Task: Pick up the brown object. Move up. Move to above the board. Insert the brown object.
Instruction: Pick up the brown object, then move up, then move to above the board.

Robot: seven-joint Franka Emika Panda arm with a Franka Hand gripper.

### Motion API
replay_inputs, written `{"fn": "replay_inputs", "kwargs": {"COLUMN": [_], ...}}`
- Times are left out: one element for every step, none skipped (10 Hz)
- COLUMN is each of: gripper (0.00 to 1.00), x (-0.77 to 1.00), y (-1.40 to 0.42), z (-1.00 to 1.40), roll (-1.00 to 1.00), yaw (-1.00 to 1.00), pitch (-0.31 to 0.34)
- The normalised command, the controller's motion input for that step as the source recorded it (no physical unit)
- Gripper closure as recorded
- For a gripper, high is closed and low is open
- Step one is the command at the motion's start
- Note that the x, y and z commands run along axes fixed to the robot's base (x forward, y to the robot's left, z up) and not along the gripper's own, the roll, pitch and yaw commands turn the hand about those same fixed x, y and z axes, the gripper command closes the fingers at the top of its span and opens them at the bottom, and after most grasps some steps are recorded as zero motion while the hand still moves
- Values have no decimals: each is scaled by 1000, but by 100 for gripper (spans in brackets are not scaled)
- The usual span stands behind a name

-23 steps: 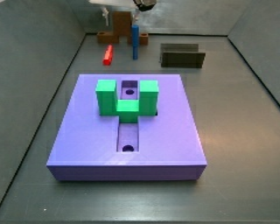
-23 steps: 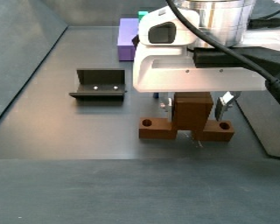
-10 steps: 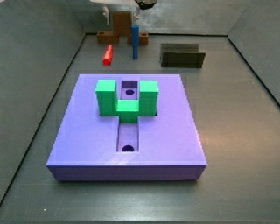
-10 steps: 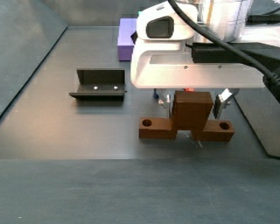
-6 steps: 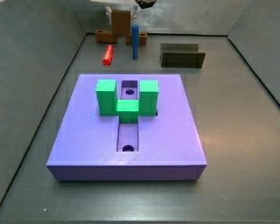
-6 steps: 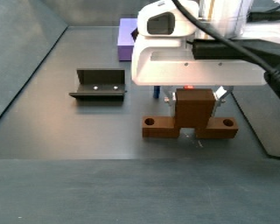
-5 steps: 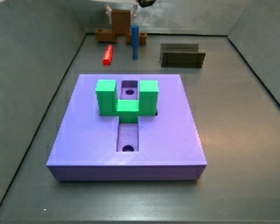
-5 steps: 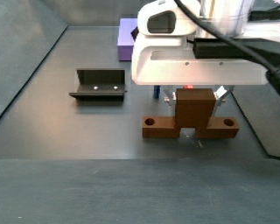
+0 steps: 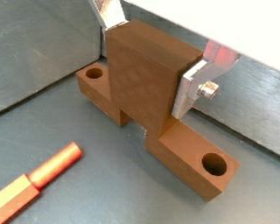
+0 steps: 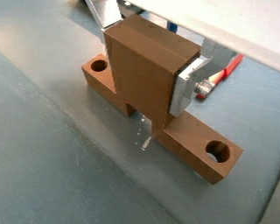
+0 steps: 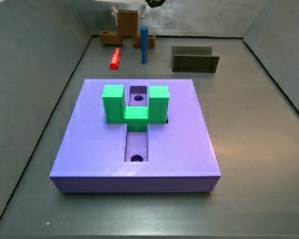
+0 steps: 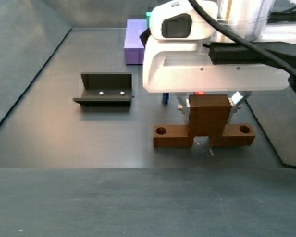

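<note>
I have the gripper (image 10: pixel 154 63) at the far end of the floor from the large flat lavender-purple board (image 11: pixel 139 135), and its flat silver fingers (image 9: pixel 192 85) are closed against the two opposite faces of the upright central block of the orange-brown object (image 10: pixel 149 83). Both wrist views show no gap between the plates and the block, so I judge the grip made.

The relation I care about: the brown object's long base, with a round hole at each end, runs along the closing direction of the jaws, so the bar sticks out evenly to either side of the gripper. In a side view (image 12: pixel 205 130) the base sits level and I cannot tell whether it is touching the grey floor or just clear of it.

From here the board lies well apart, with its lengthwise slot (image 11: pixel 137 145) and the green U-shaped block (image 11: pixel 135 105) standing over it. A small red bar (image 11: pixel 116 59) and a blue upright piece (image 11: pixel 143 42) lie near the gripper, and a dark olive open box (image 12: pixel 104 89) lies off to one side.
</note>
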Motion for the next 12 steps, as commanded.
{"fn": "replay_inputs", "kwargs": {"gripper": [100,100,100,100,100,100,100,100,100,100,100,100], "x": [0,0,0,0,0,0,0,0,26,-9,9,0], "y": [0,0,0,0,0,0,0,0,72,60,25,0], "z": [0,0,0,0,0,0,0,833,862,611,306,1400], "roll": [0,0,0,0,0,0,0,0,14,39,73,0], "yaw": [0,0,0,0,0,0,0,0,17,3,5,0], "pitch": [0,0,0,0,0,0,0,0,-13,41,45,0]}}
